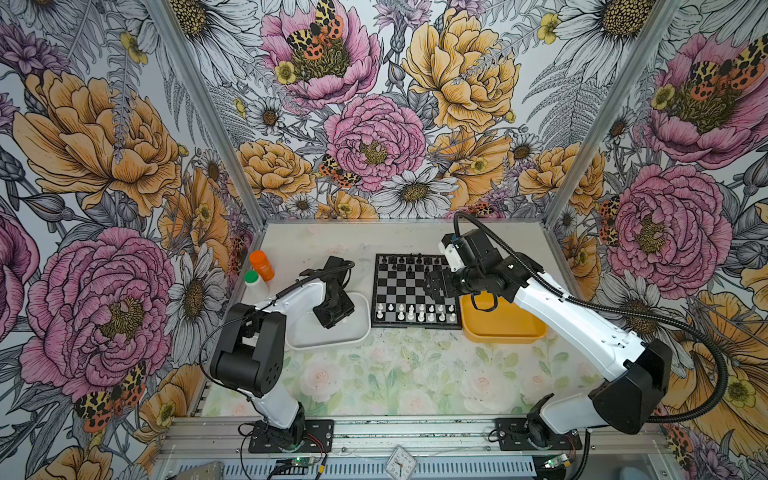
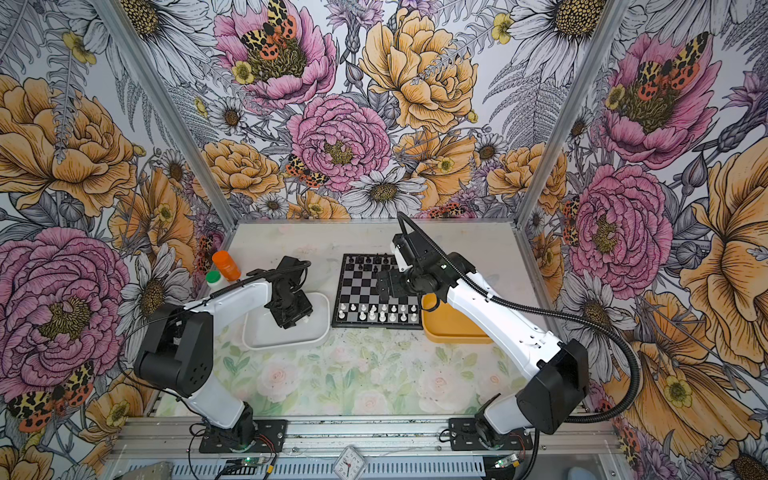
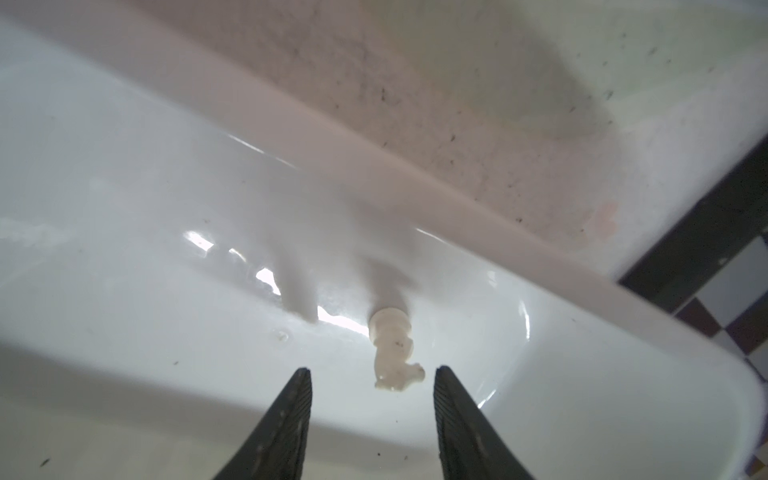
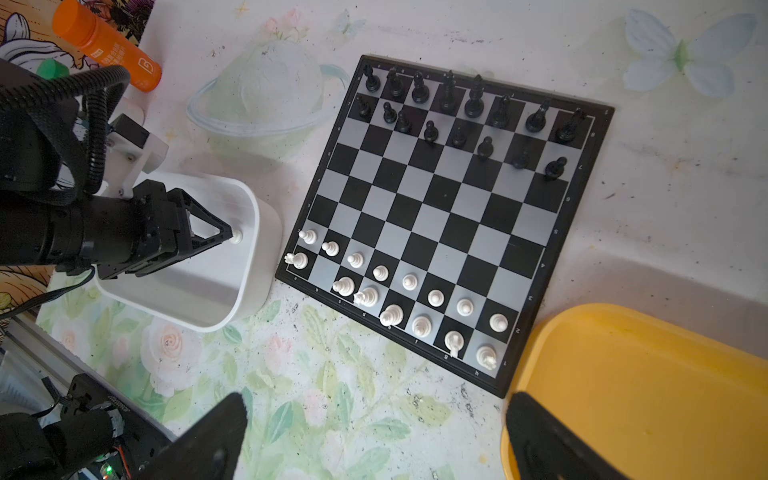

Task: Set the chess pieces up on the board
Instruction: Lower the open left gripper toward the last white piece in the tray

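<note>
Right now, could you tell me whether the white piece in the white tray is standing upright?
No, the white piece lies on its side on the floor of the white tray.

Letters a–h, seemingly, on board [image 4: 444, 195] rim

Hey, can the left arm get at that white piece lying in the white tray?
Probably yes. The left gripper sits low in the white tray, jaws apart on either side of the white knight lying on its floor, with nothing else between them.
</note>
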Controlling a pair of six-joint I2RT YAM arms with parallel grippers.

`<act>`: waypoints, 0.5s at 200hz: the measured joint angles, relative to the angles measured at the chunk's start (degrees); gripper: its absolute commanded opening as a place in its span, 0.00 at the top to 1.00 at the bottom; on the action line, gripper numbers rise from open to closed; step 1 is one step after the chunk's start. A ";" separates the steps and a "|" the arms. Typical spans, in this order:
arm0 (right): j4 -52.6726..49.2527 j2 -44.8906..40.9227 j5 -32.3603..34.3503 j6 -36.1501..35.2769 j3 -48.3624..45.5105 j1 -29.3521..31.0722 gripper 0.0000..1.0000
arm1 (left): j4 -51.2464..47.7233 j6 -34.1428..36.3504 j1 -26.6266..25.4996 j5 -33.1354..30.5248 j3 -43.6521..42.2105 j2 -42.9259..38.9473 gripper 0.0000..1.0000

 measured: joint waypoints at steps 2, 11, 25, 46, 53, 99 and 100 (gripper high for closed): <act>0.04 -0.07 0.00 0.02 -0.09 0.00 0.00 | 0.00 -0.02 0.00 0.00 0.00 0.09 0.53; 0.07 -0.20 0.00 0.00 -0.37 -0.11 0.00 | -0.02 -0.17 0.00 0.00 0.04 0.55 0.54; 0.04 -0.33 0.00 0.00 -0.70 -0.31 0.00 | 0.00 -0.17 0.00 0.00 0.26 1.22 0.56; 0.09 -0.33 -0.02 0.00 -0.90 -0.92 0.00 | 0.02 -0.17 0.00 0.00 0.96 2.45 0.57; 0.07 -0.33 -0.02 0.00 -0.92 -1.09 0.00 | 0.04 -0.17 0.00 0.00 1.09 2.75 0.57; 0.09 -0.33 -0.07 -0.07 -0.92 -2.34 0.00 | 0.00 -0.20 0.00 0.00 2.03 3.17 0.63; 0.09 -0.33 -0.04 -0.07 -0.92 -2.36 0.00 | 0.00 -0.20 0.00 0.00 2.03 3.17 0.63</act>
